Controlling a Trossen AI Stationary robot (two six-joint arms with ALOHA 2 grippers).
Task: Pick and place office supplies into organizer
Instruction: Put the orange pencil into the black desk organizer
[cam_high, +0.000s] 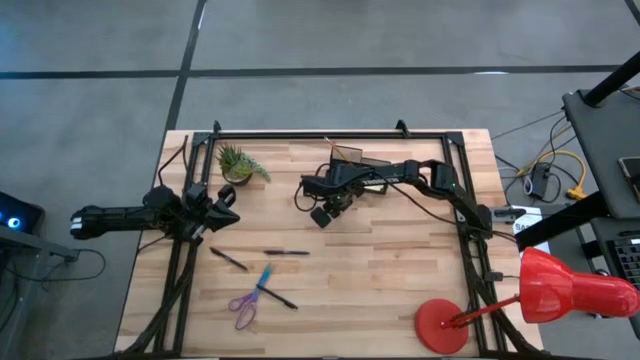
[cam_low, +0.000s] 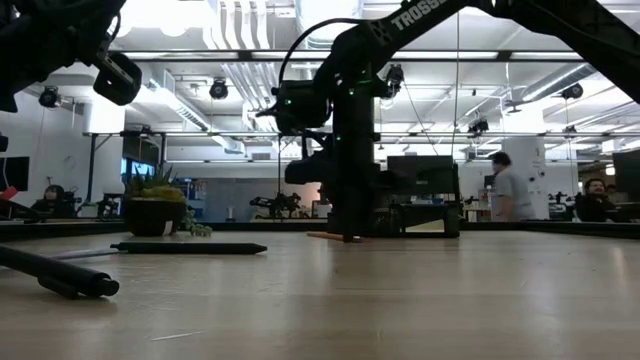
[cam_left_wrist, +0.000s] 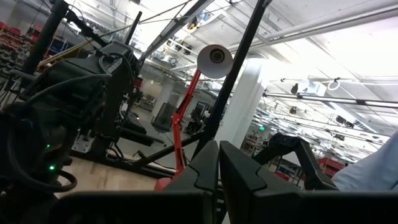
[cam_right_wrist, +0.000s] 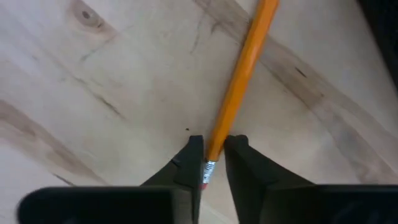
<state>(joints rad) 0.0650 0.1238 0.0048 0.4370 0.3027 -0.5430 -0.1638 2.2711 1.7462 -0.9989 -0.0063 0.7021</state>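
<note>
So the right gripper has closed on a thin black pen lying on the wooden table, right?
Not a black pen: the right wrist view shows the right gripper closed on an orange pencil lying on the wooden table.

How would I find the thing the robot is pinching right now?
Start at the black organizer at the back edge of the wooden table. Just in front of it, the right end effector points down at the tabletop, shut on an orange pencil near its eraser end. It is the only orange stick outside the organizer; the pens lying nearer the front are dark or blue.
</note>
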